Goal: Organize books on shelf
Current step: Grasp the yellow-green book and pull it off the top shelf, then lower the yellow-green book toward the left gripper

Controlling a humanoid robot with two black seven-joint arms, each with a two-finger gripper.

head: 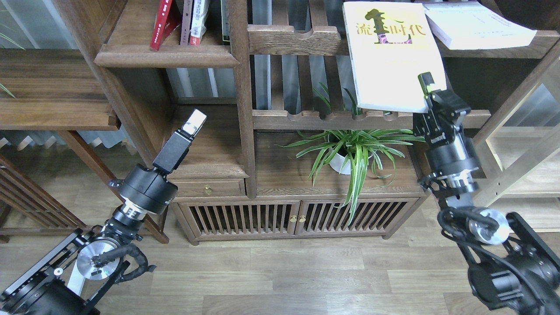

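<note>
While the scene is seen from the head view, the following is noted.

Right gripper: the right gripper is raised in front of the bookcase and is clamped on the lower right corner of the yellow-white book; one finger is seen lying over the cover.

Yellow-white book: it is held in the air, cover with yellow-gold characters turned to the camera, in front of the slatted shelf and above the potted plant.

Pale book: the pale book is laid flat on the dark board at upper right, just beside the held book's top corner.

Red book: the red book is stood leaning on the upper left shelf, with other spines just beside it.

Left gripper: the left gripper is held well apart from the books, before the open left compartment; nothing is gripped, and whether its fingers are parted cannot be told, since they are seen end-on.

Cabinet: slatted doors are seen shut below the plant.
</note>
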